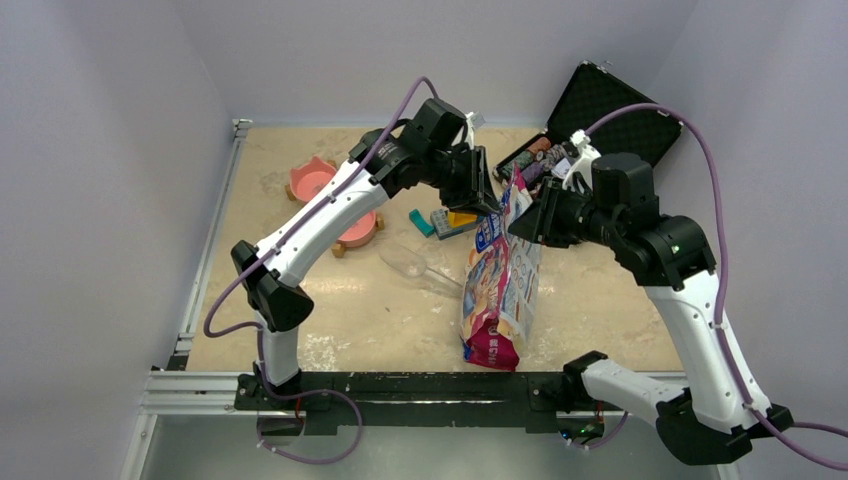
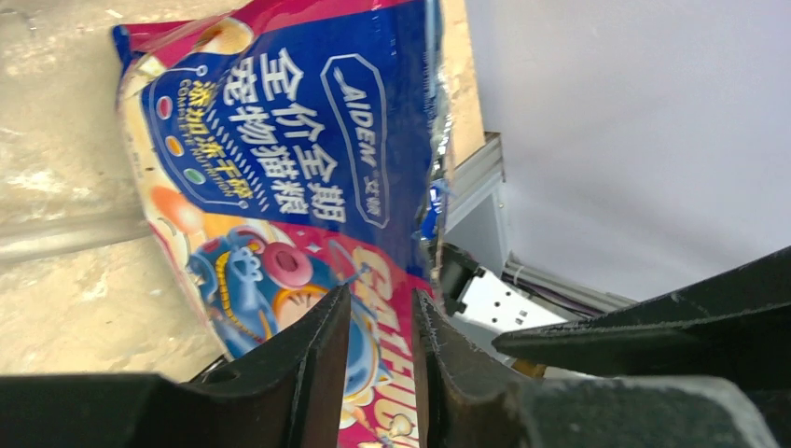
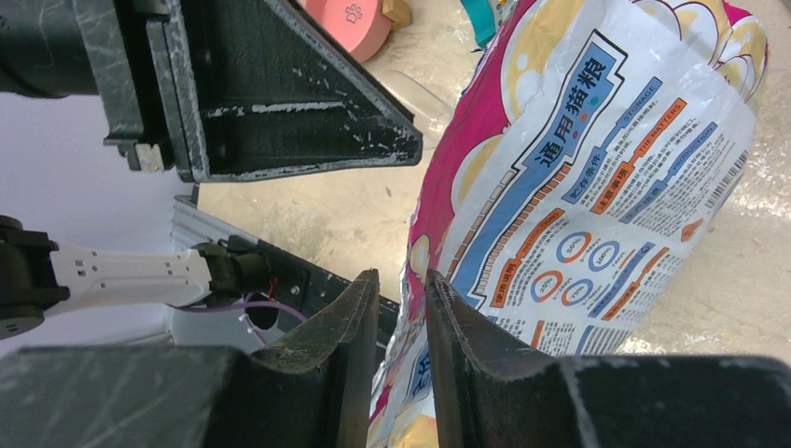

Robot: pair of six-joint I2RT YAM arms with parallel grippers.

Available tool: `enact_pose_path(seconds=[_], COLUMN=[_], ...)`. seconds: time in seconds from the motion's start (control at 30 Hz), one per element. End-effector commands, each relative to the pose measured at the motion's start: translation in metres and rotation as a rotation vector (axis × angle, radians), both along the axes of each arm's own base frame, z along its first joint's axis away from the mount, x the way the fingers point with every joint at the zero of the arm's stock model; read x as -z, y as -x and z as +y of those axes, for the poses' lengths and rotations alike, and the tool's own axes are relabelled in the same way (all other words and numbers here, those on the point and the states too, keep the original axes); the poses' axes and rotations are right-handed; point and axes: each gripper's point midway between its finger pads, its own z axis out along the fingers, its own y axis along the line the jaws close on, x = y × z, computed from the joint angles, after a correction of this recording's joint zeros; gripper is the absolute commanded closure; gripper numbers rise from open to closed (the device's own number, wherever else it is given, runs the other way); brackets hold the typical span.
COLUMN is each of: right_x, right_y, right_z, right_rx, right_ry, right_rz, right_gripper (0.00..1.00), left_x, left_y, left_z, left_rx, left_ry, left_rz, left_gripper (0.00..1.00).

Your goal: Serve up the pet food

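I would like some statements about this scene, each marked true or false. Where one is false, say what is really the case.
1. The pet food bag stands upright on the table. True.
2. Just one gripper holds the bag. False: the left gripper and the right gripper both pinch its top edge.
3. The pink bowl is on the right arm's side of the bag. False: it sits on the left arm's side, partly behind that arm.
4. A clear scoop lies on the table beside the bag. True.
5. The black case is closed. False: its lid stands open.
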Motion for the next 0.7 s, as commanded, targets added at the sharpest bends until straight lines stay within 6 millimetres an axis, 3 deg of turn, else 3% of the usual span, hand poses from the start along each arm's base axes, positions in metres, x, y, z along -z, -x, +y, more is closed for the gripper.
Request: enact_pose_path(seconds=[0.0, 0.13, 0.2, 0.37, 0.67], right_x=[-0.006, 0.000, 0.005, 0.014, 0.027], right_y=[-0.013, -0.017, -0.019, -0.017, -0.018], right_z=[0.009, 0.009, 0.008, 0.002, -0.009], right_rx=[0.006, 0.005, 0.012, 0.044, 0.087], right_ry=[-0.028, -0.014, -0.003, 0.016, 0.068], right_rz=[-0.008, 0.000, 0.004, 0.019, 0.038], right_gripper=[0.71, 0.73, 0.74, 0.90, 0.99], left_x=[-0.014, -0.015, -0.016, -0.018, -0.017], left_y=[0.007, 0.008, 0.009, 0.014, 0.027], left_z=[0.023, 0.026, 0.026, 0.020, 0.005], left_rx=[0.001, 0.002, 0.008, 0.045, 0.108], left_ry=[-0.027, -0.029, -0.027, 0.005, 0.068], left_rz=[-0.073, -0.089, -0.090, -0.074, -0.015], left_gripper=[0.67, 0.67, 0.62, 0.53, 0.50])
